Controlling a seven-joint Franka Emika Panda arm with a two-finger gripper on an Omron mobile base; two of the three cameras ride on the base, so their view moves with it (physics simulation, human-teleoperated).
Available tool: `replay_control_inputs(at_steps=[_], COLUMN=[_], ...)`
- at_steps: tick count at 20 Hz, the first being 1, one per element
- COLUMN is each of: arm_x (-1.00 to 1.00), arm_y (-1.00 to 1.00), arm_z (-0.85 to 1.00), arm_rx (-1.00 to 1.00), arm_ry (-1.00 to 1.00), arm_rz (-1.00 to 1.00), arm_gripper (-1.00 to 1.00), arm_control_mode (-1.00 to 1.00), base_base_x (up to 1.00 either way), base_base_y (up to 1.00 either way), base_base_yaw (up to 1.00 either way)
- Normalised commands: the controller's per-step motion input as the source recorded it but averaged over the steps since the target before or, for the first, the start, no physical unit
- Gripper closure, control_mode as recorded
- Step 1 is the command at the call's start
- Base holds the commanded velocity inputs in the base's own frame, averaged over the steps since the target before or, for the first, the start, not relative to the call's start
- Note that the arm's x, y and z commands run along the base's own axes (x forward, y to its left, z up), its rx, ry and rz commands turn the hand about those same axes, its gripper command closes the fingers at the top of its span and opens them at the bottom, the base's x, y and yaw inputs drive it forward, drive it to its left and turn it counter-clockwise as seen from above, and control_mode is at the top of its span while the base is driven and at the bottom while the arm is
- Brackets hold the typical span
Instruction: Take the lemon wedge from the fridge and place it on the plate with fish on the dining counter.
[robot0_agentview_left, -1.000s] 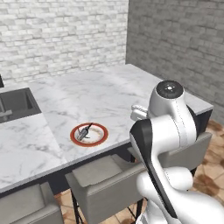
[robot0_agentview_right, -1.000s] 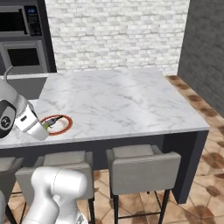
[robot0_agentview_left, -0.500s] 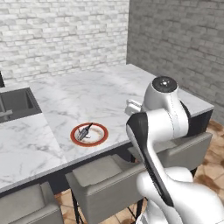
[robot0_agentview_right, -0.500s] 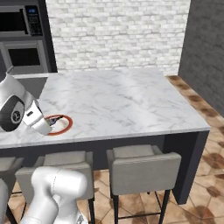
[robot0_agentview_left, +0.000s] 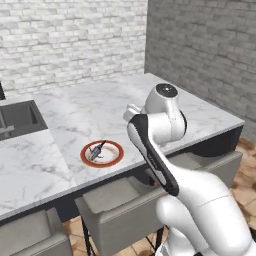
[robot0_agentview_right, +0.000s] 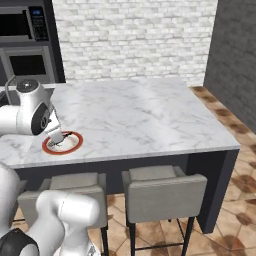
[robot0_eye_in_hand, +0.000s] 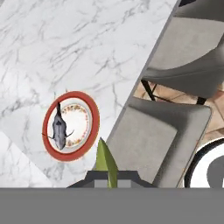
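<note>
Already you have the lemon wedge (robot0_eye_in_hand: 106, 162) pinched between the closed fingers (robot0_eye_in_hand: 107, 178), carried high above the dining counter (robot0_agentview_left: 100, 112). What remains: lower it onto the plate (robot0_eye_in_hand: 89, 109) beside the fish (robot0_eye_in_hand: 58, 129), probably slightly left of your hand.

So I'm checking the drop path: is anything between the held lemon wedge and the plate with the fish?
Nothing visible: the lemon wedge sits pinched between the fingers, with bare marble between it and the plate.
</note>
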Motion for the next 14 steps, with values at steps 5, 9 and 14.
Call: replay_control_inputs(at_steps=[5,9,14], arm_x=[0.79,0.39,0.97], arm_y=[0.45,0.2,0.39], arm_z=[-0.46,-0.24,-0.3], arm_rx=[0.13,0.01,0.0], arm_ry=[0.14,0.09,0.16], arm_rz=[0.0,0.0,0.0], arm_gripper=[1.0,1.0,1.0], arm_control_mode=[-1.0,-1.0,-1.0], base_base_x=[0.0,0.0,0.0], base_base_y=[0.0,0.0,0.0], base_base_yaw=[0.0,0.0,0.0])
